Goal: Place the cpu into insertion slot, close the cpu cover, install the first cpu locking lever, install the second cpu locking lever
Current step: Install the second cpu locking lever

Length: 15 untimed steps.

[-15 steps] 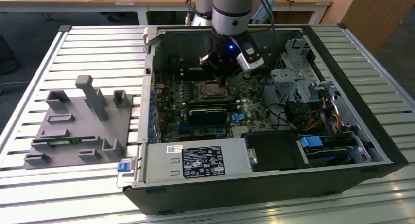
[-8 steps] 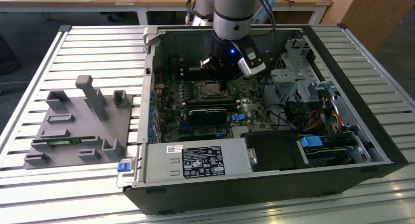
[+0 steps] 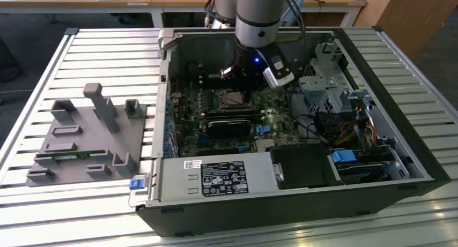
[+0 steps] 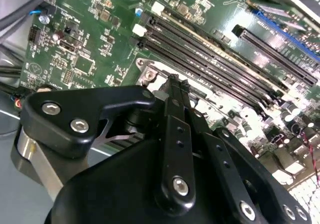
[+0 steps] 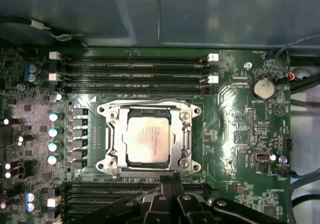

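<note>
The cpu [image 5: 150, 139], a pale metal square, lies flat in the insertion slot [image 5: 184, 140] on the green board. The silvery cpu cover [image 5: 114, 136] is folded down around it, framing its top. A thin metal lever [image 5: 145, 103] runs along one edge of the cover. My gripper [image 5: 169, 180] hovers just off the opposite edge of the socket, its black fingers [image 4: 176, 91] pressed together with nothing seen between them. In the exterior view the gripper [image 3: 242, 85] hangs inside the open computer case directly over the socket [image 3: 233, 99].
Black memory slots [image 5: 135, 69] run on both sides of the socket, with capacitors [image 5: 52, 139] beside it. The case walls [image 3: 166, 91], a drive cage [image 3: 325, 91], cables and the power supply [image 3: 218, 177] surround the board. A grey fixture block [image 3: 89, 137] sits at the exterior view's left.
</note>
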### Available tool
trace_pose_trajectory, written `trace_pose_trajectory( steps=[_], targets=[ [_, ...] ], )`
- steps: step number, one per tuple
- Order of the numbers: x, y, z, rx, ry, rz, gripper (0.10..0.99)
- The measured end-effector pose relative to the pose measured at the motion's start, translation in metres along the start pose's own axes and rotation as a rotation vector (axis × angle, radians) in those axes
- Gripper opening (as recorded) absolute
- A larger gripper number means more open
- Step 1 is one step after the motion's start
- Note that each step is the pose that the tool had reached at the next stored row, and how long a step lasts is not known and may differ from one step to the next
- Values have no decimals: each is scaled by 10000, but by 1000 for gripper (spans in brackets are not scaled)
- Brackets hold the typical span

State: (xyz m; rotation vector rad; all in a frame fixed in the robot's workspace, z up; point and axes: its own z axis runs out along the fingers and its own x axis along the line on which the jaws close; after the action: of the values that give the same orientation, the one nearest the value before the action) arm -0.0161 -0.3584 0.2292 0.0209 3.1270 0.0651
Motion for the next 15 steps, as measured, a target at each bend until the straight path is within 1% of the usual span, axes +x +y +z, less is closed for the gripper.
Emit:
trace_pose_trajectory(
  steps=[2, 6, 10, 15],
  targets=[
    [38, -5, 0, -22, 0, 1, 114],
    [79, -42, -2, -91, 1, 1, 114],
    [137, -64, -3, -152, 1, 1, 114],
    [267, -78, -1, -200, 2, 2, 114]
  ],
)
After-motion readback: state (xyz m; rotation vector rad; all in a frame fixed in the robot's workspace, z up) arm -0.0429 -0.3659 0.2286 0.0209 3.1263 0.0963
